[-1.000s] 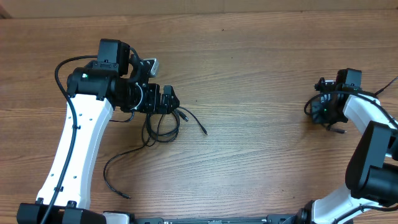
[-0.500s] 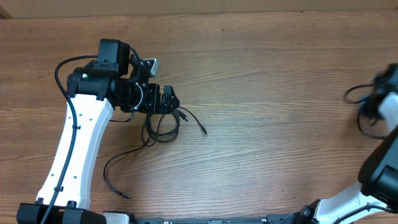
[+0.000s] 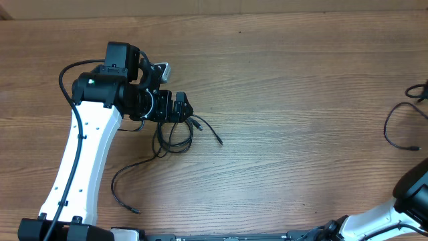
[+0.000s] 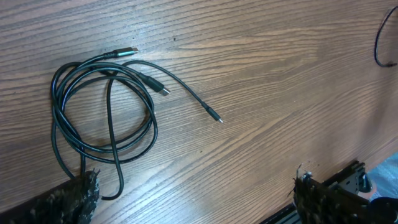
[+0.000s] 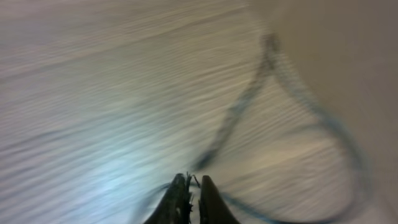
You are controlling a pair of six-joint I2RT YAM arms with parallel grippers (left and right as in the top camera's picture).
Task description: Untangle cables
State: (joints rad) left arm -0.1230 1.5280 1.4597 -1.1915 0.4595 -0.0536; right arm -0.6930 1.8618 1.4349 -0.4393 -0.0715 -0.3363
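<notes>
Two tips. Pull slow, right gripper [image 5: 188, 186] pinched on blurry strand [image 5: 236, 115]. Lower wide-open empty left gripper [image 4: 196, 198] onto upper-left coil [image 4: 102, 106].

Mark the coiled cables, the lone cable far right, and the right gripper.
coiled cables [image 4: 163, 91]: left wrist view, plug beside the loops.
lone cable [image 3: 386, 128]: overhead view, leftmost bend.
right gripper [image 5: 192, 185]: right wrist view, between shut fingertips.

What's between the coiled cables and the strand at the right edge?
Only bare table between the coiled cables and the strand, seen in the overhead view.
</notes>
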